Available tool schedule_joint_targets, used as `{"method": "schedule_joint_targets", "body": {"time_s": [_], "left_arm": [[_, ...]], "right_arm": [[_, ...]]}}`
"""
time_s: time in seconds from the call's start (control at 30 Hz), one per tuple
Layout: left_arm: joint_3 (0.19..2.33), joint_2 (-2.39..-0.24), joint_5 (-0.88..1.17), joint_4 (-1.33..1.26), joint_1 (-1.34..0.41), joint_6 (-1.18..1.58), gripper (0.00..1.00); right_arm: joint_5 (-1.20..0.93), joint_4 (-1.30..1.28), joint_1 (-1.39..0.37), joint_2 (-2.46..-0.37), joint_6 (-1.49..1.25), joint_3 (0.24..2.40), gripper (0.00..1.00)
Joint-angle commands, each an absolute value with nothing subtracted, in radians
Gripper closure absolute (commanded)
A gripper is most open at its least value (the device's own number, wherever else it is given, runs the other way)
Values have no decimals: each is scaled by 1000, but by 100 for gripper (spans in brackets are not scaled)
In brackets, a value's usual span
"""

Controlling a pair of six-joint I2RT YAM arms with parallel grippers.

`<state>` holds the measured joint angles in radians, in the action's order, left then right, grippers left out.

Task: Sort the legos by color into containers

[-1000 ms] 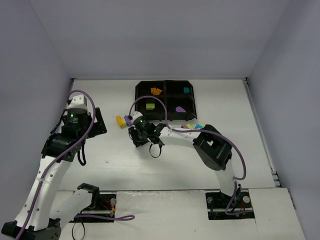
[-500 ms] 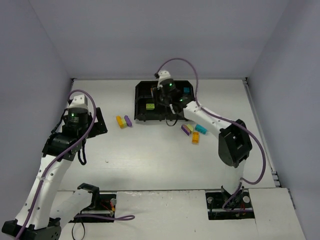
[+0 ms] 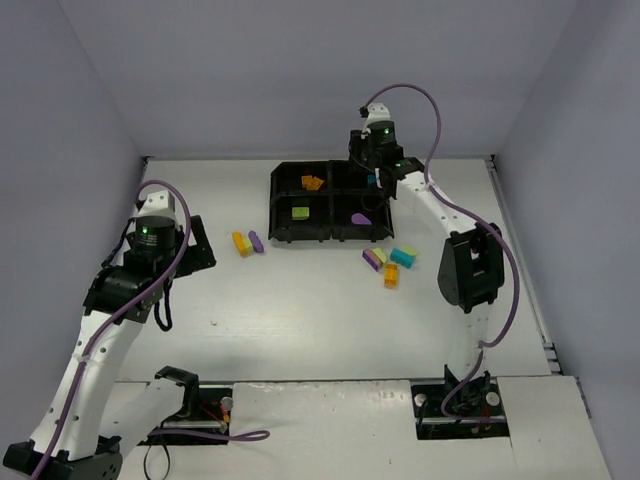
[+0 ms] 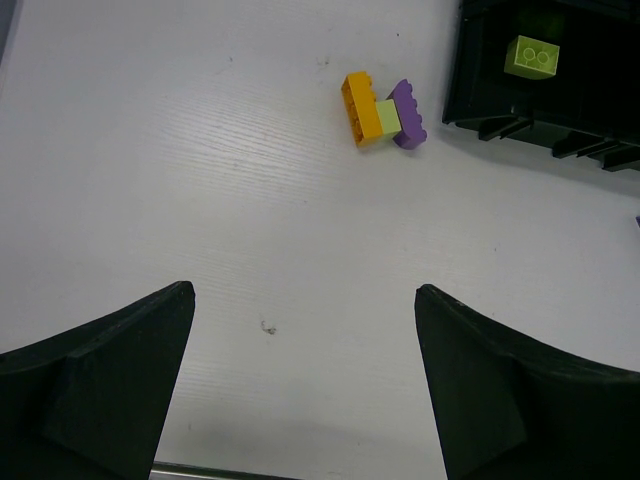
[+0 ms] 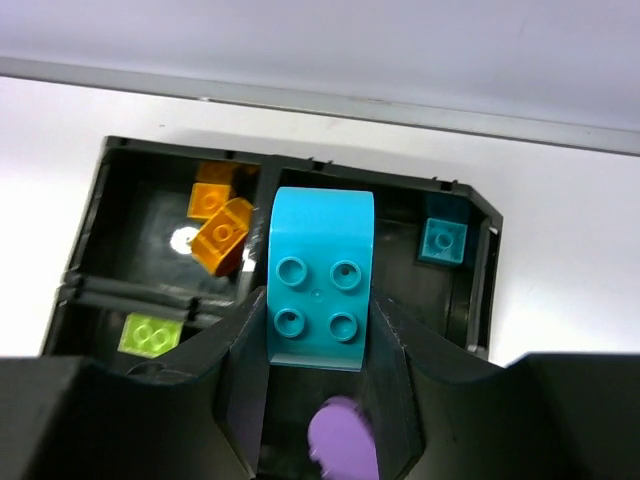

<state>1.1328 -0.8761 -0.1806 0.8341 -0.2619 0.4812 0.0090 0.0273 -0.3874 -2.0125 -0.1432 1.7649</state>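
Note:
The black four-compartment tray (image 3: pixel 275 205) sits at the table's far middle. My right gripper (image 3: pixel 372 166) hovers over its far right compartment, shut on a teal rounded brick (image 5: pixel 318 280). Below it the right wrist view shows a small teal brick (image 5: pixel 441 241) far right, orange bricks (image 5: pixel 222 232) far left, a yellow-green brick (image 5: pixel 150 335) near left and a purple rounded brick (image 5: pixel 342 440) near right. My left gripper (image 4: pixel 302 300) is open and empty above bare table. Ahead of it lies a joined orange, yellow-green and purple cluster (image 4: pixel 382 112).
Loose purple (image 3: pixel 371 259), yellow-green (image 3: pixel 380 254), teal (image 3: pixel 403 257) and orange (image 3: pixel 391 276) bricks lie on the table near the tray's front right corner. The left cluster (image 3: pixel 247 243) lies left of the tray. Walls close in the table on three sides.
My right arm swung from the table by the left cluster, across the tray, to above the far right compartment. The left arm has not moved.

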Motion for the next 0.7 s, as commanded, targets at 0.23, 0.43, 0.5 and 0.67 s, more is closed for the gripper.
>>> {"method": "schedule_joint_targets", "body": {"time_s": [0.23, 0.43, 0.5, 0.67], "left_arm": [[1164, -874, -178, 818, -265, 503, 15], [1169, -896, -167, 808, -264, 500, 15], [1172, -905, -163, 805, -265, 500, 15], [1175, -908, -152, 790, -265, 489, 15]], "right_arm": [[-84, 51, -339, -2161, -141, 1919, 67], [-81, 46, -328, -2189, -147, 1947, 39], [-78, 45, -325, -2187, -150, 1951, 34], [-26, 41, -324, -2100, -147, 1896, 31]]}}
